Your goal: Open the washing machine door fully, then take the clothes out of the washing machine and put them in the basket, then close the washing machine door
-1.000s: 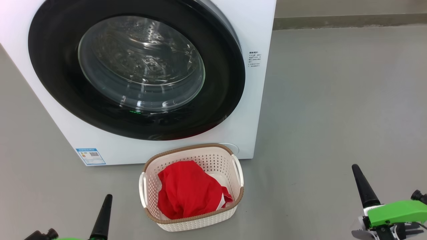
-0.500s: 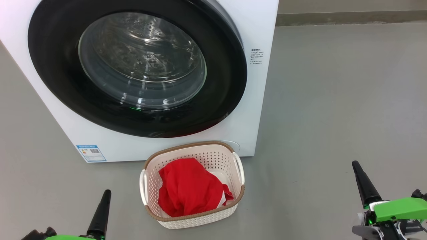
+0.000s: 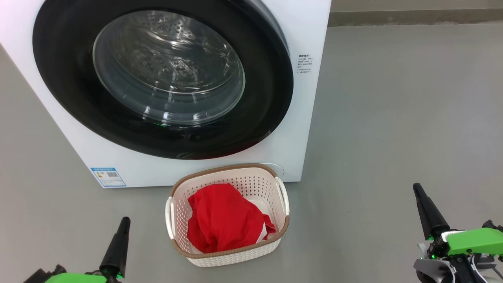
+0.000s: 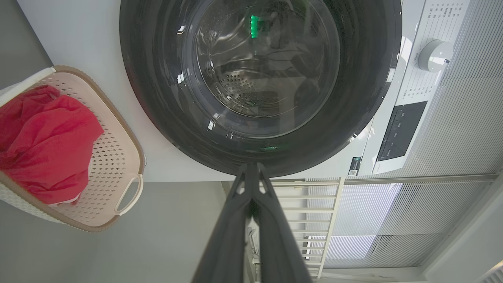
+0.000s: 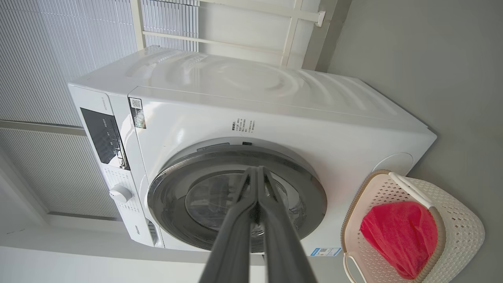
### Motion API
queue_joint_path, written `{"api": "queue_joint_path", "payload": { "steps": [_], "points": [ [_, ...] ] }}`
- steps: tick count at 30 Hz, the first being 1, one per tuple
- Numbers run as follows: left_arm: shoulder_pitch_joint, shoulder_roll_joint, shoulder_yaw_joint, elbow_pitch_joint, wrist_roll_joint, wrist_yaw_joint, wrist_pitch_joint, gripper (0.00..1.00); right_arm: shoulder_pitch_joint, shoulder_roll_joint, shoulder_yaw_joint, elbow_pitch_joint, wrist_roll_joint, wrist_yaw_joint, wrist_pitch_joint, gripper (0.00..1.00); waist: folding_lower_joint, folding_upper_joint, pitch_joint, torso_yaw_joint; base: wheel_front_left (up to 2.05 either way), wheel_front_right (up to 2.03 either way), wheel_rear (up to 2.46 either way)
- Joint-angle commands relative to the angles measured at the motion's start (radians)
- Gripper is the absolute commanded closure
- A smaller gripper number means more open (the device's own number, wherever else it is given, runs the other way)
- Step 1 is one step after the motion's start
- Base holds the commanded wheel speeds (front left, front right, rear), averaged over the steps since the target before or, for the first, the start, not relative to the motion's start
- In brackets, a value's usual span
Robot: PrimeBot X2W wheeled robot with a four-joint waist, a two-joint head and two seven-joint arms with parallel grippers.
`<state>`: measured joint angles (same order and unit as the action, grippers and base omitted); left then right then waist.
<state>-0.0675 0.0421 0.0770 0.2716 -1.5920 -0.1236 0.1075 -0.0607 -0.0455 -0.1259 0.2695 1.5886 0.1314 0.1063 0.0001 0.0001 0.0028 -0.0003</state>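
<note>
Since the clothes [image 3: 222, 220] lie in the basket [image 3: 232, 169] by the washer [image 3: 310, 118] and the door [image 3: 169, 67] looks shut, we judge the task done; our left gripper [image 3: 118, 243] and right gripper [image 3: 428, 212] hang empty, fingers pressed together.

There is one washing machine [image 3: 310, 118], with one round door [image 3: 267, 78], one dial [image 4: 434, 55] and one blue label [image 3: 108, 177]. There is one basket [image 3: 235, 251] with two white handles [image 3: 169, 218]. It holds one red heap of clothes [image 3: 220, 220]; the number of garments cannot be told. There are two grippers, the left gripper [image 3: 125, 221] and the right gripper [image 3: 416, 188].
</note>
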Motion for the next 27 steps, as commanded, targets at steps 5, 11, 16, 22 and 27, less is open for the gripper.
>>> {"api": "queue_joint_path", "payload": {
  "steps": [5, 11, 16, 22, 27],
  "points": [
    [-0.041, 0.008, 0.037, -0.026, -0.016, -0.007, 0.006, 1.0, -0.047, -0.005, 0.012, -0.025, 0.02, -0.001, 0.007, 1.0, 0.0, -0.0001, 0.0, 0.0, 0.0, 0.0, 0.0],
    [-0.041, 0.008, 0.037, -0.026, -0.016, -0.007, 0.006, 1.0, -0.047, -0.005, 0.012, -0.025, 0.02, -0.001, 0.007, 1.0, 0.0, -0.0001, 0.0, 0.0, 0.0, 0.0, 0.0],
    [-0.041, 0.008, 0.037, -0.026, -0.016, -0.007, 0.006, 1.0, -0.047, -0.005, 0.012, -0.025, 0.02, -0.001, 0.007, 1.0, 0.0, -0.0001, 0.0, 0.0, 0.0, 0.0, 0.0],
    [-0.041, 0.008, 0.037, -0.026, -0.016, -0.007, 0.006, 1.0, -0.047, -0.005, 0.012, -0.025, 0.02, -0.001, 0.007, 1.0, 0.0, -0.0001, 0.0, 0.0, 0.0, 0.0, 0.0],
    [-0.041, 0.008, 0.037, -0.026, -0.016, -0.007, 0.006, 1.0, -0.047, -0.005, 0.012, -0.025, 0.02, -0.001, 0.007, 1.0, 0.0, -0.0001, 0.0, 0.0, 0.0, 0.0, 0.0]
  ]
}}
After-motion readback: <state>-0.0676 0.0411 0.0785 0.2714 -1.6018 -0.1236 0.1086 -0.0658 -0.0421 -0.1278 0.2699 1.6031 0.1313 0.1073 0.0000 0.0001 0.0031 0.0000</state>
